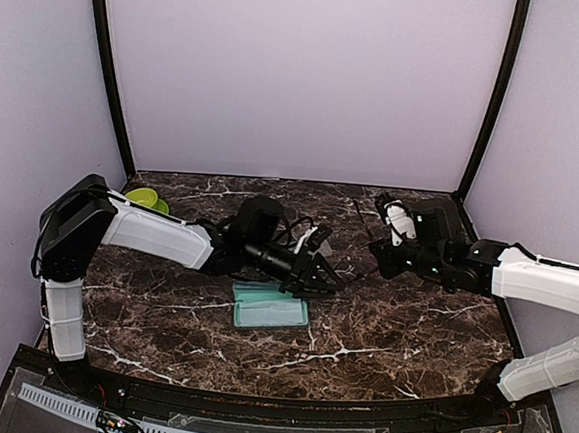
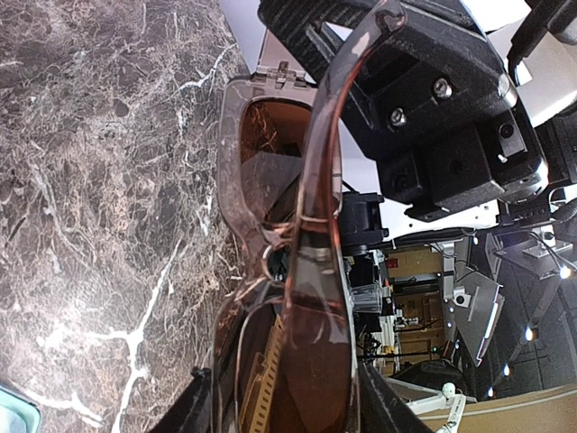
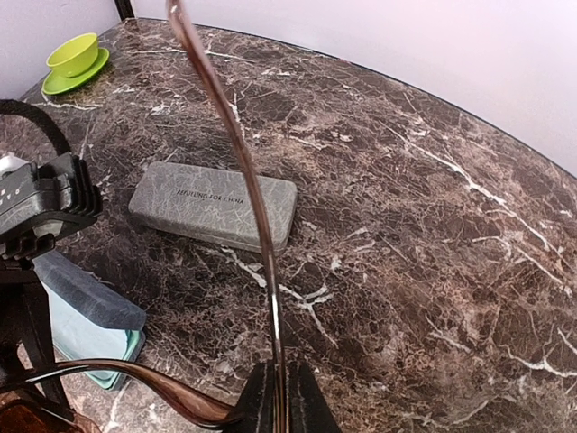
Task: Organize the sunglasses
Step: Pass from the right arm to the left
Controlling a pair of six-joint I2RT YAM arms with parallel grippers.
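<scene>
A pair of brown see-through sunglasses [image 2: 302, 298] hangs above the marble between both arms. My left gripper [image 2: 284, 417] is shut on the lens front, one dark finger on each side. One thin temple arm [image 3: 257, 207] of the sunglasses runs up from my right gripper [image 3: 278, 401], whose fingers are shut tight on it. The other temple curves off to the lower left. In the top view the left gripper [image 1: 315, 274] and right gripper [image 1: 379, 252] face each other at mid-table. Only this one pair shows.
An open blue-grey case with teal lining [image 1: 270, 307] lies just in front of the left gripper; its lid [image 3: 86, 302] shows in the right wrist view. A shut grey case [image 3: 214, 203] lies further back. A green cup and saucer [image 1: 148, 199] stand at the back left.
</scene>
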